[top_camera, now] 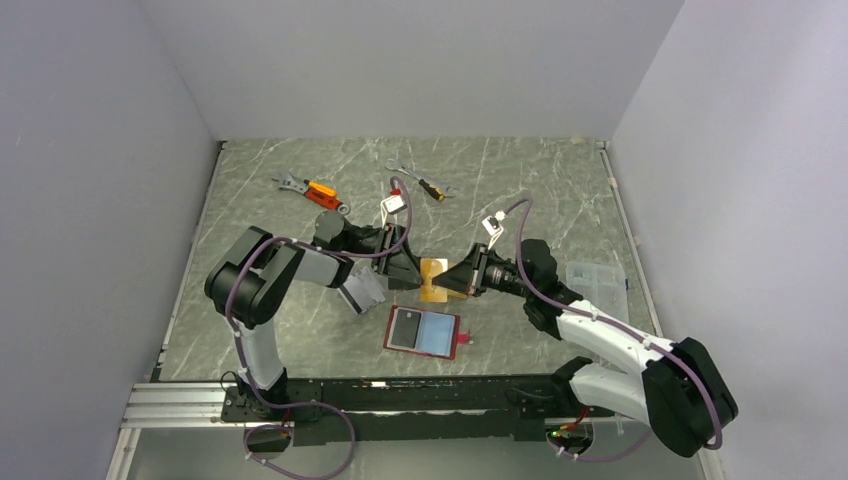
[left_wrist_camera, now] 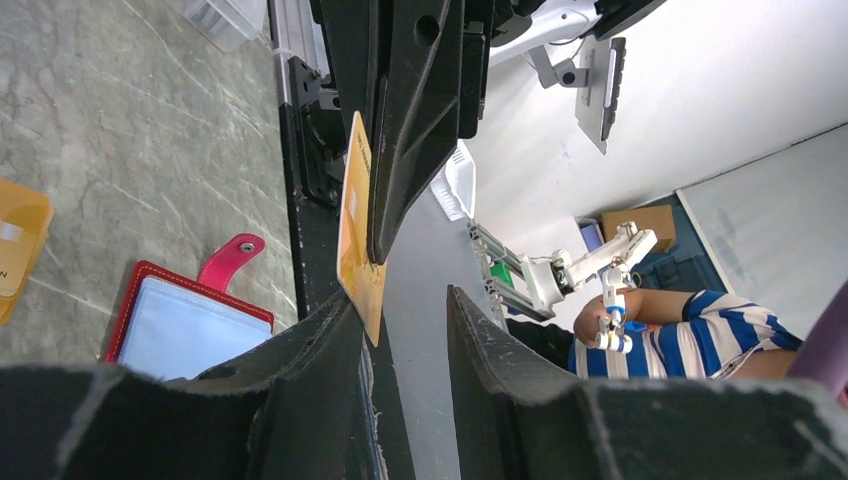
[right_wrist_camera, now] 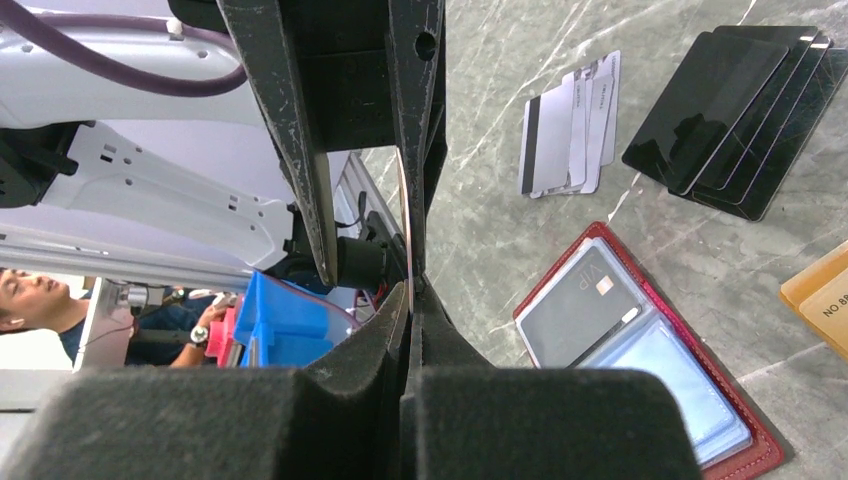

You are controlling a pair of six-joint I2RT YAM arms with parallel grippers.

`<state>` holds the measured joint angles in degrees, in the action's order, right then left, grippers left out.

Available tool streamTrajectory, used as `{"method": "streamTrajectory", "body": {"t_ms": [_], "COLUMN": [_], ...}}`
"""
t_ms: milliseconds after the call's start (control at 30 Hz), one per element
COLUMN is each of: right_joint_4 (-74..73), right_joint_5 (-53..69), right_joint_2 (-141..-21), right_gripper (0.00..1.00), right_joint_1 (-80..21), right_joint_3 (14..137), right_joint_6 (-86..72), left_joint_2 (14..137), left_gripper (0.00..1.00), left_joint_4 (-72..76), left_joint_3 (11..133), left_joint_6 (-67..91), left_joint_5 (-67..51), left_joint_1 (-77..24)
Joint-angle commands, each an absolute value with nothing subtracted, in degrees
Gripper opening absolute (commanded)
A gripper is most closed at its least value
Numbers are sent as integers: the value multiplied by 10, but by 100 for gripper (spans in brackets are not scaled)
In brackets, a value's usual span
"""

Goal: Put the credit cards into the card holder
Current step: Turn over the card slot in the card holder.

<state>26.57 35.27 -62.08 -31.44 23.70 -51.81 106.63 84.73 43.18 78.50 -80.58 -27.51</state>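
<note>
An orange-gold credit card (top_camera: 433,280) hangs on edge above the table between the two grippers. My right gripper (right_wrist_camera: 412,288) is shut on it, the card's thin edge (right_wrist_camera: 404,215) rising from between its pads. My left gripper (left_wrist_camera: 405,310) is open; the card (left_wrist_camera: 355,225) leans against one finger with a gap to the other. Below lies the red card holder (top_camera: 458,338), open and flat. A dark card (right_wrist_camera: 580,305) sits in one pocket and a pale blue pocket (right_wrist_camera: 660,375) lies beside it. On the table are silver cards (right_wrist_camera: 572,125), black cards (right_wrist_camera: 735,100) and more orange ones (right_wrist_camera: 825,295).
An orange-handled wrench and a yellow-and-black-handled tool lie at the back of the marble-patterned table. A clear plastic box (top_camera: 598,278) sits at the right edge. Grey walls close in the left, back and right sides. The black rail (top_camera: 400,392) runs along the near edge.
</note>
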Motion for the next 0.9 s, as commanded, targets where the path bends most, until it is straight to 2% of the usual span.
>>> {"method": "streamTrajectory", "body": {"t_ms": [0, 867], "right_joint_4": [204, 241], "right_joint_5": [359, 356], "right_joint_2": [-604, -726], "right_gripper": [0, 0], "right_joint_1": [-314, -393], "right_joint_3": [212, 264], "right_joint_6": [-492, -488], "left_joint_2": [1024, 1022], "left_gripper": [40, 36], "left_joint_4": [953, 954], "left_joint_3": [451, 444], "left_joint_6": [793, 785], "left_joint_5": [-812, -815], "left_joint_1": [-254, -251]}}
